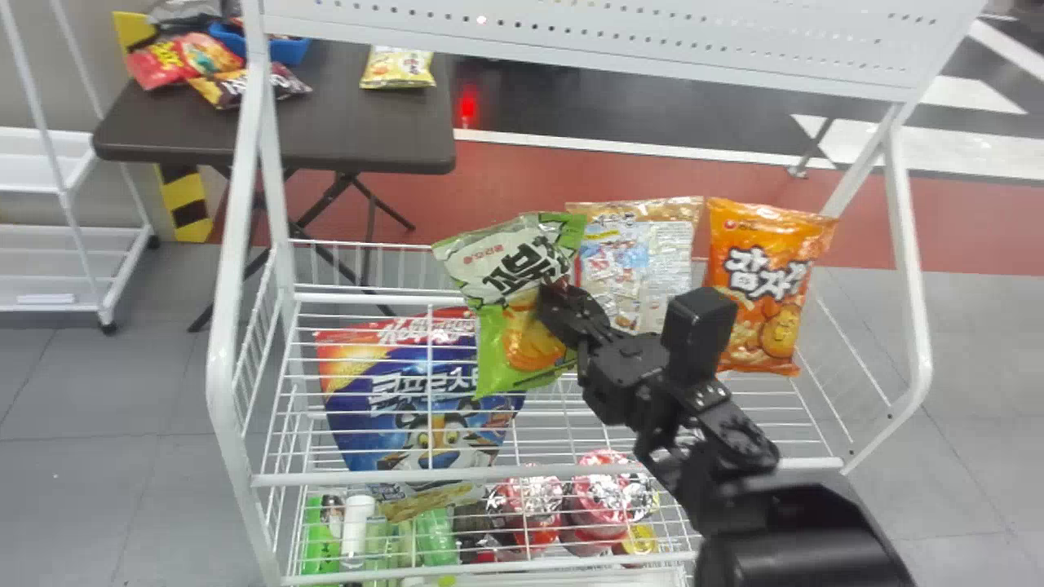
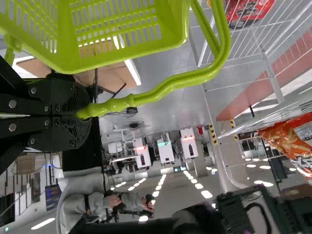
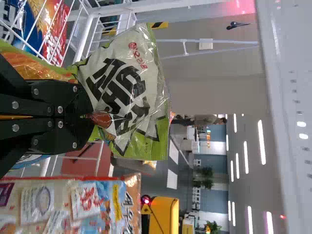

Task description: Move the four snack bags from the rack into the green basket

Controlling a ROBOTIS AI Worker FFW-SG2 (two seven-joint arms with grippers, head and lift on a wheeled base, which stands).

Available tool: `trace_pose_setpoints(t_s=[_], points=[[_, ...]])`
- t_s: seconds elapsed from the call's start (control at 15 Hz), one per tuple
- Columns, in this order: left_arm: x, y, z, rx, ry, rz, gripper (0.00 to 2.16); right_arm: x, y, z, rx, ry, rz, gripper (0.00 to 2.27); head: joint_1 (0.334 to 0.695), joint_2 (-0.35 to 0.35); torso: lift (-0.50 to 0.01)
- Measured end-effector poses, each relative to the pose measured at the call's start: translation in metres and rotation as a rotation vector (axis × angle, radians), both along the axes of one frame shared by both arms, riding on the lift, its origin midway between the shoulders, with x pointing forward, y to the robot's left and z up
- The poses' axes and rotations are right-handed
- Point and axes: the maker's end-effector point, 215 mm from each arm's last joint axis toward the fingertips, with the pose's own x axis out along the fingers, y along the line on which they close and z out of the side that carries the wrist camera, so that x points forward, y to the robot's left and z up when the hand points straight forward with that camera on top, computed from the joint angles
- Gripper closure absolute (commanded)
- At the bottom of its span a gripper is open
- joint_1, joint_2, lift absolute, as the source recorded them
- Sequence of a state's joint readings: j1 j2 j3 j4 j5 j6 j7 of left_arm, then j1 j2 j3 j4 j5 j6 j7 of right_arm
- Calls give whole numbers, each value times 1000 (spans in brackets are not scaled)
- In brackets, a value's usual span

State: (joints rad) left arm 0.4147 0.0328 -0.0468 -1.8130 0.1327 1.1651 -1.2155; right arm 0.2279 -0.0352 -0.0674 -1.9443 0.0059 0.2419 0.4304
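At the white wire rack [image 1: 218,367], the right gripper [image 1: 555,295] pinches a green-and-white snack bag [image 1: 522,269]; blue [image 1: 351,424], beige [image 1: 636,261] and orange bags [image 1: 754,310] sit within. The left gripper [image 2: 82,115] clasps the green basket's [image 2: 176,29] handle [image 2: 168,87].

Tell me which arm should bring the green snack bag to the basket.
The right, I'd judge: the right end effector grips the green snack bag, while the left end effector is occupied, closed on the handle of the basket.
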Motion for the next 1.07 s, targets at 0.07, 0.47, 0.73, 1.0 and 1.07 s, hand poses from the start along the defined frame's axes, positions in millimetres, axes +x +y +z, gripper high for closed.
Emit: trace_pose_setpoints(t_s=[0.07,0.47,0.73,1.0,1.07], points=[[0,-1,0,1,-2,-2,2128,-16,-7,5,1,7,-4,2186,695,-298,0],[2,-1,3,-5,-8,-4,2128,-145,-39,-39,88,237,-36,2186,695,-350,0],[2,0,4,-12,-11,4,2128,-231,-41,-133,175,618,-64,2186,695,-350,0],[-1,-3,4,-17,-14,-1,2128,-287,-15,-196,284,841,-41,2186,695,-350,0],[-2,-3,4,-17,-14,0,2128,-298,-5,-205,314,889,-30,2186,695,-350,0]])
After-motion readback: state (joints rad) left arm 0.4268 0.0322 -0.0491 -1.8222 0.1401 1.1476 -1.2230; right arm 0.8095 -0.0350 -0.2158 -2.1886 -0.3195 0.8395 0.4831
